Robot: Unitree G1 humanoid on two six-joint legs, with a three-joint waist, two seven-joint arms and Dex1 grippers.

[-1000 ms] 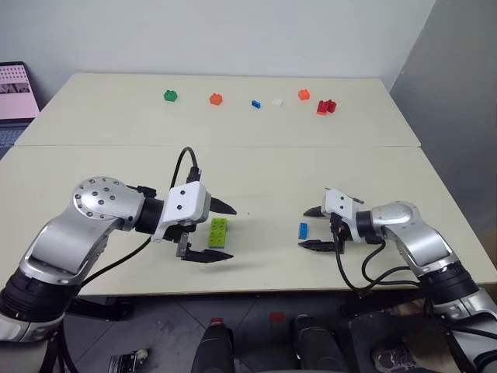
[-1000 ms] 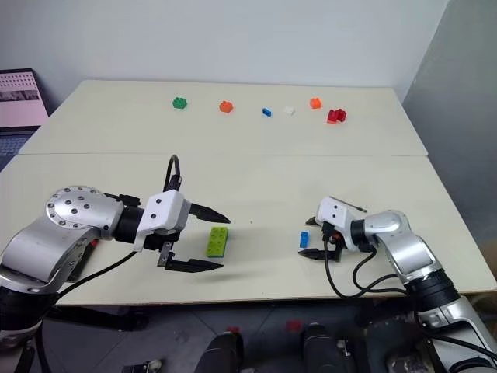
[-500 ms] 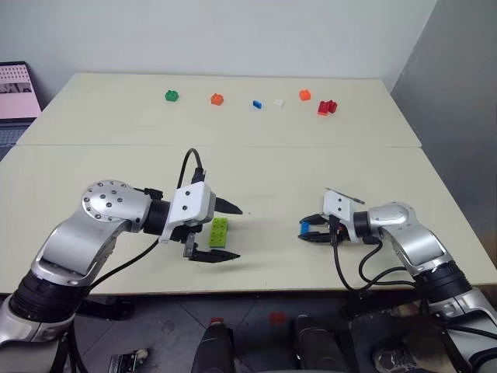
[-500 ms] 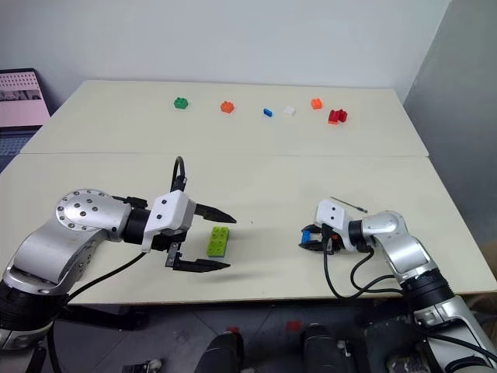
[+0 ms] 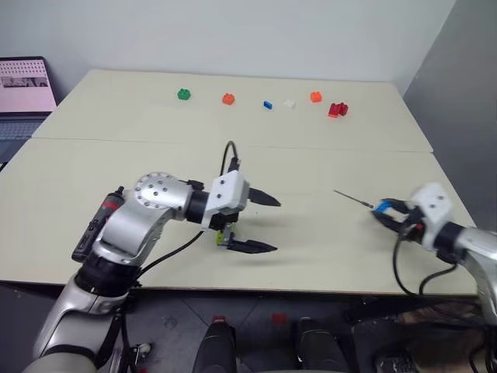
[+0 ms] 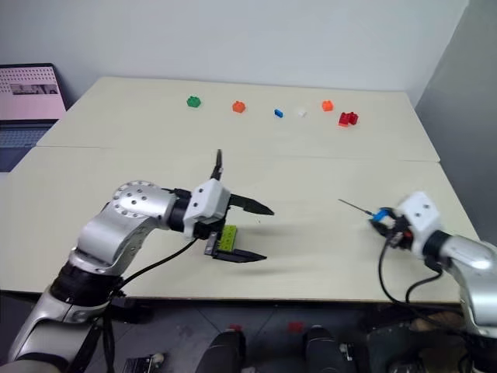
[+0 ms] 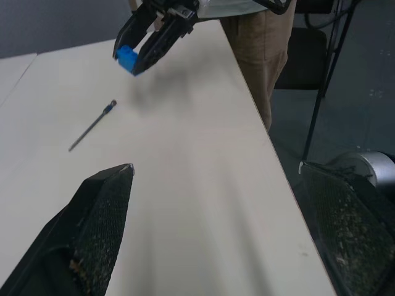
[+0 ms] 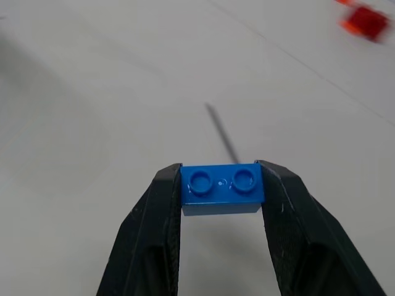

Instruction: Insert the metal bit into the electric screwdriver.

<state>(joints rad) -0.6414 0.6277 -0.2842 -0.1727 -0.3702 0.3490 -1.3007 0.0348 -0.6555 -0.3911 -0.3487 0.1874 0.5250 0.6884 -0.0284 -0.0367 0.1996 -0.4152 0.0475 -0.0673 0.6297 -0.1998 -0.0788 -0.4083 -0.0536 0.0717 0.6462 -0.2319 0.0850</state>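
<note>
Gripping a small blue brick (image 8: 222, 188) in our right hand (image 5: 386, 212), just beside the metal bit (image 5: 352, 199) lying on the tabletop (image 5: 311, 167); left hand (image 5: 260, 224) open above a green brick (image 6: 227, 237); electric screwdriver (image 5: 97, 222) at left edge

Bright, even light — soft shadows, blurred edges.

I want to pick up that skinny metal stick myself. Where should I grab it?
Pinch the metal stick around its middle, coming straight down from above. It lies flat on the table, thin and straight, with bare tabletop along both sides, so fingers fit either side.
</note>
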